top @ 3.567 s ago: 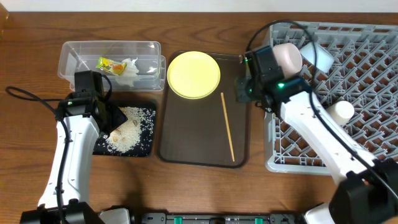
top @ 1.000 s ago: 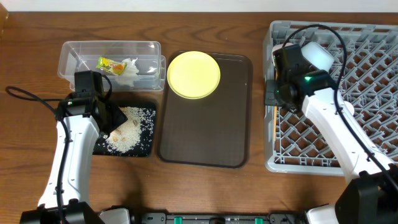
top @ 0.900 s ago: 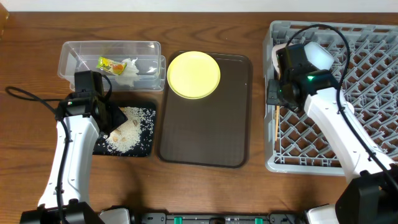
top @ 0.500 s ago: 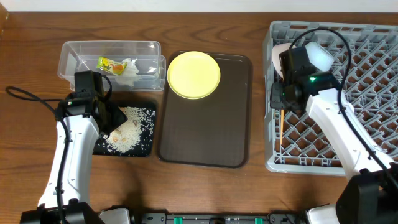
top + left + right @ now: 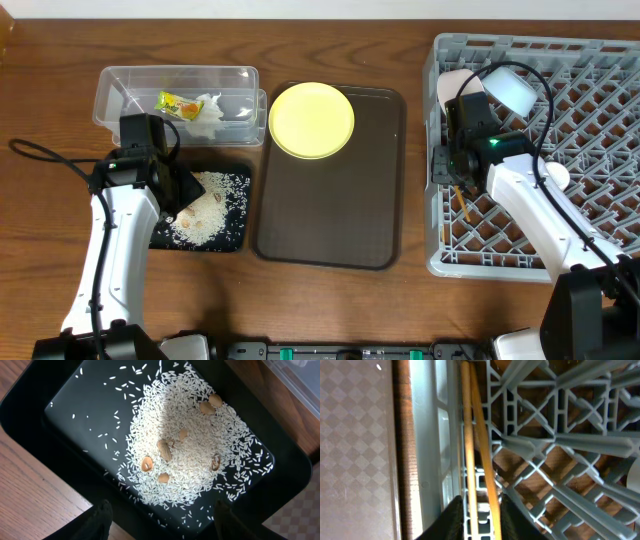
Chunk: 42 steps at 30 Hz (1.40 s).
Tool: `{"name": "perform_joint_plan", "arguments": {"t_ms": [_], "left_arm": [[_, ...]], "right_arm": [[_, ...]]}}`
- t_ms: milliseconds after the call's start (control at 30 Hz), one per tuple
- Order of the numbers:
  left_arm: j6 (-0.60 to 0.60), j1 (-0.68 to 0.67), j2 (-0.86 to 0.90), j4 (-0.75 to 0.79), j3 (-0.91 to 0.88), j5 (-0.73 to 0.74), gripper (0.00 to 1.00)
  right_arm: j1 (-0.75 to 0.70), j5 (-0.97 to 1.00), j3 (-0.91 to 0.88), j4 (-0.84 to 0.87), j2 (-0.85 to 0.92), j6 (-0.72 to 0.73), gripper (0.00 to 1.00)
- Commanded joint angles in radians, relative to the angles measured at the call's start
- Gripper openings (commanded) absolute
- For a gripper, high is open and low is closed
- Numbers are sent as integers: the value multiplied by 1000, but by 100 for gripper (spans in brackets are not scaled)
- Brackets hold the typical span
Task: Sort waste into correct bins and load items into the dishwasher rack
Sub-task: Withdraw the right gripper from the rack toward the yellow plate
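My right gripper is letting go of one of the pair of wooden chopsticks, which lie low along the left edge of the grey dishwasher rack; the rack's lattice fills the right wrist view. My left gripper is open and empty, hovering over the black tray that holds loose rice. The clear tub holds the yellow-green wrapper and white tissue. The yellow plate sits on the brown tray.
A pale bowl, a white bowl partly behind my right arm, and a small white cup stand in the rack. Several peanut shells lie in the rice. The brown tray's edge borders the rack.
My right gripper carried one chopstick from the brown tray over the rack's left edge, then moved toward the front and down. The left arm has not moved.
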Motion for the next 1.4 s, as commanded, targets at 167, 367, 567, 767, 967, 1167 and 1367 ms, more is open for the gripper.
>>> {"name": "perform_joint_plan", "arguments": {"t_ms": [167,367,567,767,967,1167,1367], "left_arm": [[-5,4,-8,0,11,-5,68],[-5,4,-8,0,11,-5,68],[-5,4,-8,0,11,-5,68],[-5,4,-8,1,11,-5,68],[-5,4,-8,1,11,-5,68],[-5,4,-8,1,11,-5,68],[-5,4,-8,1,11,-5,68]], "right_arm": [[-9,-2,92,35,-42,-38,29],[8,-135,120,181,-73,-42,40],[20,-143,116,155,-72,-41,38],[34,-149,109,149,-71,-42,40],[79,-227,109,259,-47,-54,39],[164,-222,109,425,78,-53,45],[233,-221,109,593,263,-45,44]]}}
